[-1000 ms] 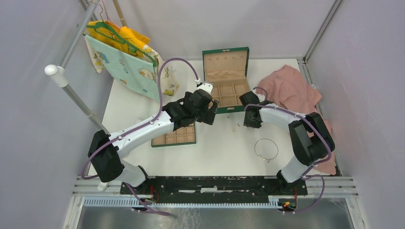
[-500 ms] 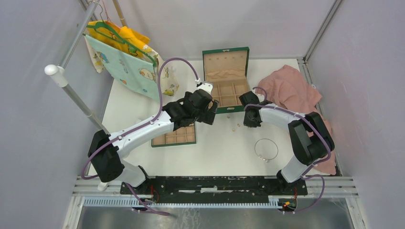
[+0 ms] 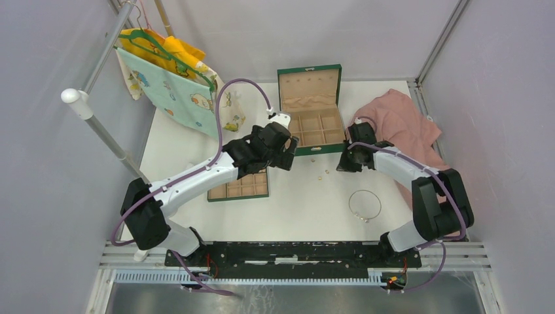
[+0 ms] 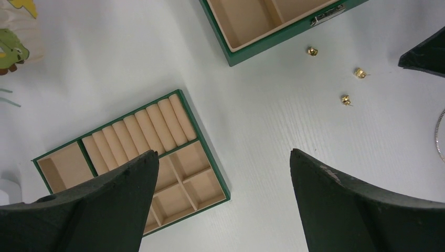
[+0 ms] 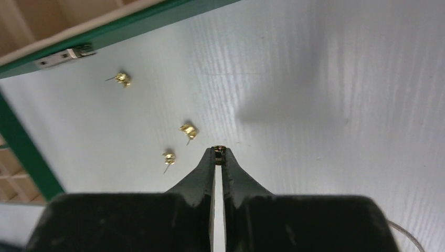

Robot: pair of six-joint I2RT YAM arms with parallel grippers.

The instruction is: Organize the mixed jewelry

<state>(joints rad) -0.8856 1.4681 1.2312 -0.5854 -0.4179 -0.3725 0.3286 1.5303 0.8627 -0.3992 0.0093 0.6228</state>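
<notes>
Jewelry first: one tiny gold piece (image 5: 219, 150) is pinched at the tips of your right fingers (image 5: 202, 173), mid-frame, probably for carrying to the green box (image 5: 147, 20) at upper left. Just left, on the bench (image 5: 325, 79), lie three other pieces (image 5: 188, 130). Your left fingers (image 4: 120, 189) hang spread, empty.

Green box (image 3: 309, 88) — divider tray (image 3: 245, 188) — pink cloth (image 3: 396, 121)

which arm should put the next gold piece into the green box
Right. The right tool is shut on a tiny gold piece, close to the front wall of the green box. The left tool hangs open and empty above the divider tray.
</notes>
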